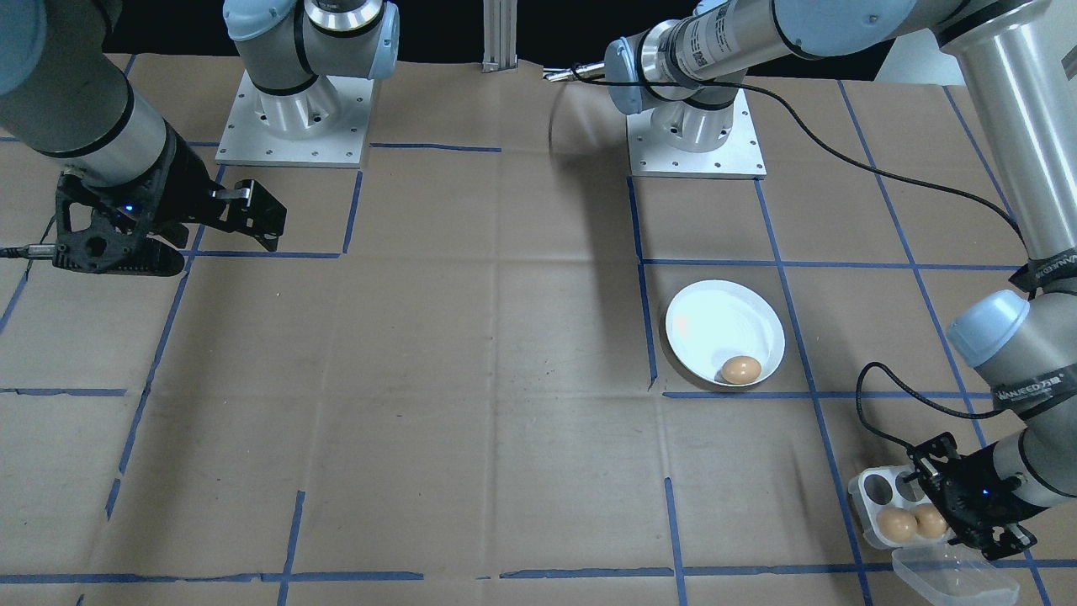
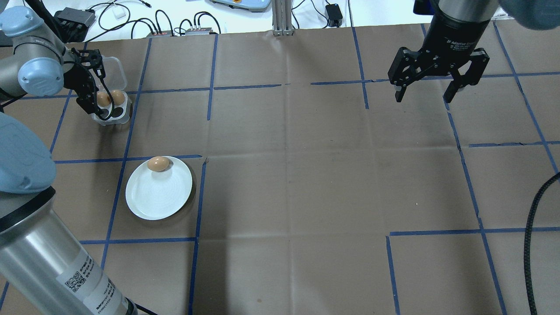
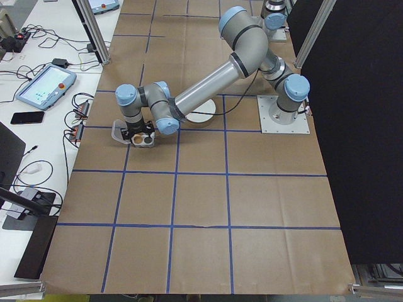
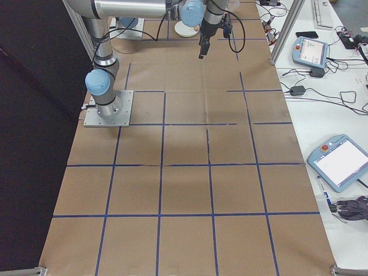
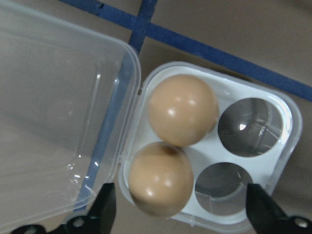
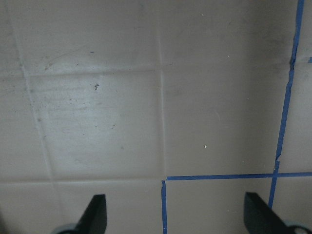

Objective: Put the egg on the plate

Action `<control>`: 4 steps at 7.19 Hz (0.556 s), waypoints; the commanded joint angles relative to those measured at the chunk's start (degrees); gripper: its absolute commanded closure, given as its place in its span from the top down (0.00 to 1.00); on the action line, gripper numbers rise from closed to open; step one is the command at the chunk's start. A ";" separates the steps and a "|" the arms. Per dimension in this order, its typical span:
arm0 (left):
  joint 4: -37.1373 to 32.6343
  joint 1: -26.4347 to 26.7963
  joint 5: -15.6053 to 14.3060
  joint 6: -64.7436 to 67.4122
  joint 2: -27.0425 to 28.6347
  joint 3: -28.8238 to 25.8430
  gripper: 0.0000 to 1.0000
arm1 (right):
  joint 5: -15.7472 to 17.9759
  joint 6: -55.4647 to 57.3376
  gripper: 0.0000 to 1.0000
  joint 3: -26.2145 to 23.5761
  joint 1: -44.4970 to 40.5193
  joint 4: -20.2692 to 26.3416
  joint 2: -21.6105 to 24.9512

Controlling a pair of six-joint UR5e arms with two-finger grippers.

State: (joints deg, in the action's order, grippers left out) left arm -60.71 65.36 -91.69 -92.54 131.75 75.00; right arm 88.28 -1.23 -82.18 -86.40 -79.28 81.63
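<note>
A round white plate [image 2: 157,199] lies on the table's left side, with one brown egg [image 2: 158,164] resting at its far rim; the same egg [image 1: 740,369] shows in the front view. Two more brown eggs [image 5: 183,109] fill two hollows of a clear plastic egg tray [image 5: 288,146], and its other two hollows are empty. My left gripper [image 5: 180,214] hovers open right above the tray, fingers straddling it, holding nothing. My right gripper [image 2: 424,94] hangs open and empty over bare table at the far right.
The tray's clear lid [image 5: 53,112] lies flipped open beside it. Brown paper with blue tape lines [image 6: 219,176] covers the table. Both arm bases [image 1: 290,126] stand at the robot's side. Cables and tablets lie past the table's far edge.
</note>
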 commanded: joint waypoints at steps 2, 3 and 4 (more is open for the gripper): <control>2.07 0.12 0.28 0.60 0.18 -0.03 0.71 | 0.05 0.00 1.00 0.00 0.00 0.00 -0.07; 2.35 0.12 1.67 1.13 0.18 -0.03 0.68 | -0.04 0.00 1.00 0.00 0.00 0.00 0.02; 2.35 0.12 2.73 2.26 0.09 0.06 0.60 | -0.04 0.00 1.00 0.00 0.00 0.00 -0.07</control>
State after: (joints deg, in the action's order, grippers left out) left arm -58.64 65.47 -90.22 -91.33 131.89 74.98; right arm 88.26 -1.23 -82.18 -86.40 -79.28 81.60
